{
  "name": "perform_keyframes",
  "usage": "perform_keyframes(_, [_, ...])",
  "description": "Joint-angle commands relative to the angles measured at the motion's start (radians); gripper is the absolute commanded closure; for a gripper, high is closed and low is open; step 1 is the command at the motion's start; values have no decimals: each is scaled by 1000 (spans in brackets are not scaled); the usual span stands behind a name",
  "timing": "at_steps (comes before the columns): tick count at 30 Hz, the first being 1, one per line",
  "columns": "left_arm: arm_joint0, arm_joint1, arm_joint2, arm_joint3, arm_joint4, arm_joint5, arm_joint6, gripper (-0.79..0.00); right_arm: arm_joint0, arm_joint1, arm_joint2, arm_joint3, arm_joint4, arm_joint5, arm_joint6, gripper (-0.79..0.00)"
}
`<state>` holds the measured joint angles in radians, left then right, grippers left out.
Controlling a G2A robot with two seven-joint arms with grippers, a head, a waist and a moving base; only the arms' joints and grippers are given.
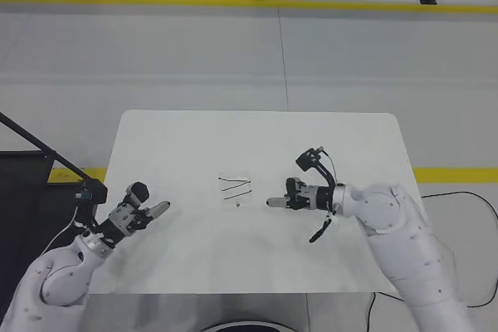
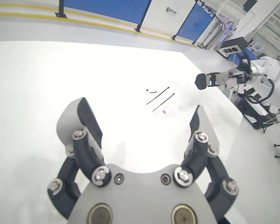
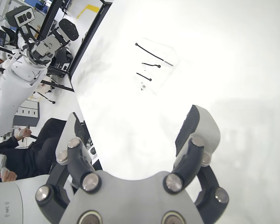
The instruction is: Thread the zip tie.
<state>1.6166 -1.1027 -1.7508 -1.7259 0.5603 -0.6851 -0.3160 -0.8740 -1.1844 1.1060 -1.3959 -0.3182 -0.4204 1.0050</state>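
Observation:
Three thin black zip ties lie in clear plastic near the middle of the white table. In the left wrist view two straight zip ties lie side by side, with a short curled one beside them. From the right wrist they show as a long tie, the curled tie and a short stretch. My left gripper is open and empty, well to the left of the ties. My right gripper is open and empty, just right of them.
A tiny pale scrap lies on the table next to the ties. The table's near edge runs beneath the right arm. Clear plastic surrounds the ties.

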Motion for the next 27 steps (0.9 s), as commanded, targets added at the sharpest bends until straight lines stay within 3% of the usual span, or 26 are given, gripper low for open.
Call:
perform_keyframes(1, [-16, 4, 2, 9, -81, 1, -59, -785, 50, -12, -46, 56, 19, 2, 6, -785])
perform_keyframes(17, [-20, 3, 24, 9, -140, 17, -81, -785, 82, -24, -89, 95, 18, 44, -13, -785])
perform_keyframes(27, [-47, 11, 46, 34, -264, 20, -161, -785, 245, -76, -213, 245, 113, 166, 51, -785])
